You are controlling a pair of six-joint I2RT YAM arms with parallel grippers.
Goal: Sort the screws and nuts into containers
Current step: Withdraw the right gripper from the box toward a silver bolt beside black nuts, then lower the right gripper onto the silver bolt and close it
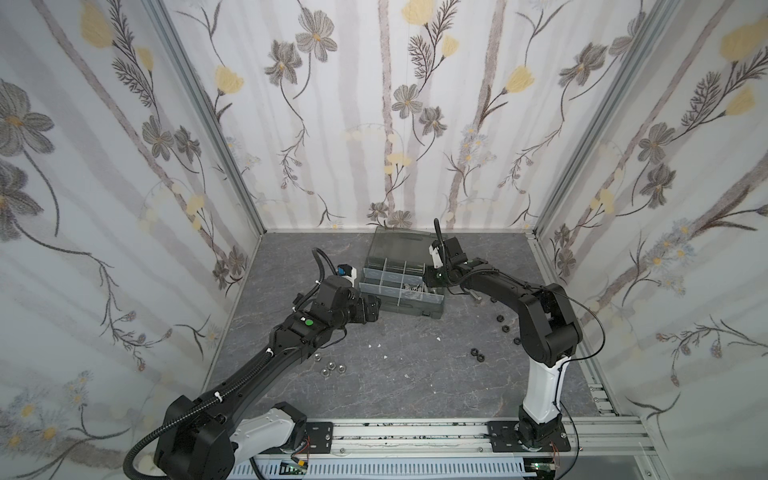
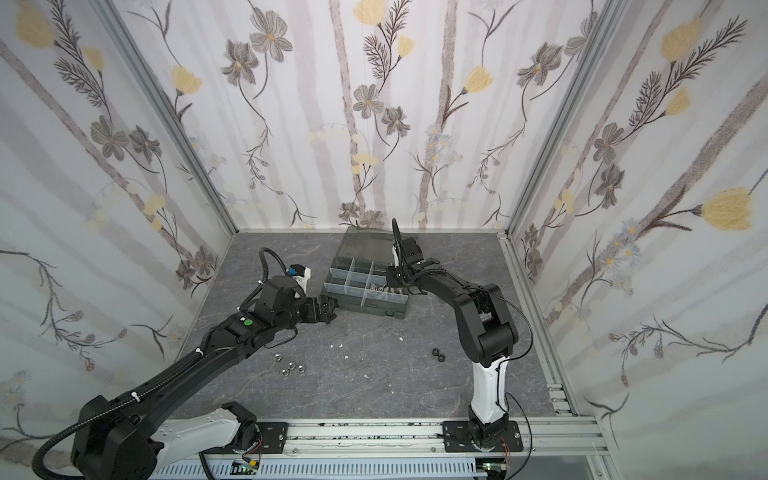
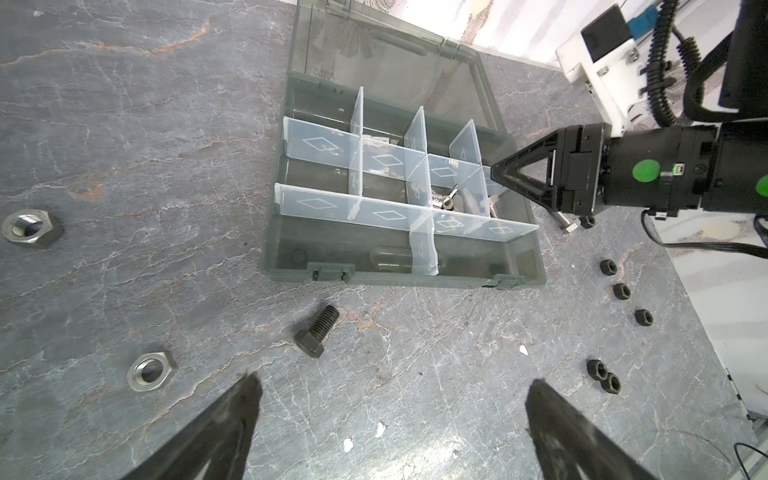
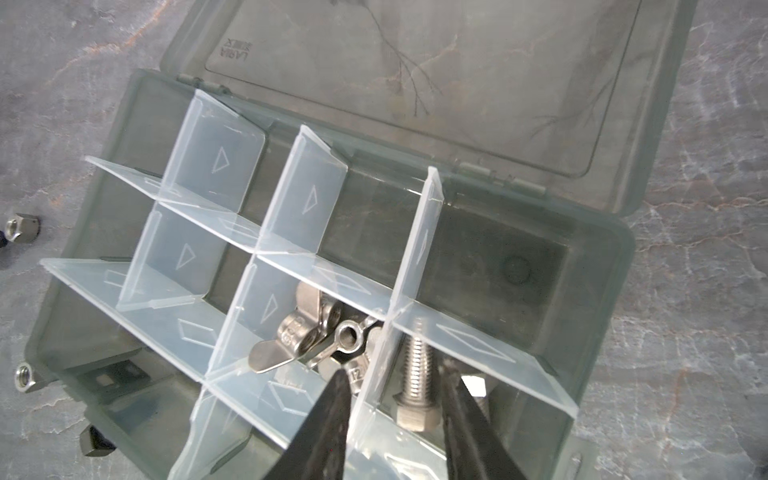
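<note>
Your right gripper (image 4: 394,369) part-open, empty, lower centre: silver screw (image 4: 415,374) lies in own compartment (image 4: 519,415), wing nuts (image 4: 307,332) next door. Left gripper (image 3: 392,381) wide, empty, facing black screw (image 3: 316,332).

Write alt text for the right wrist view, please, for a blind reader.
The right pincer hangs open over the organizer case, straddling a pale divider. Inside the case, a silver bolt lies on one side of the divider and silver wing nuts lie on the other.
</note>
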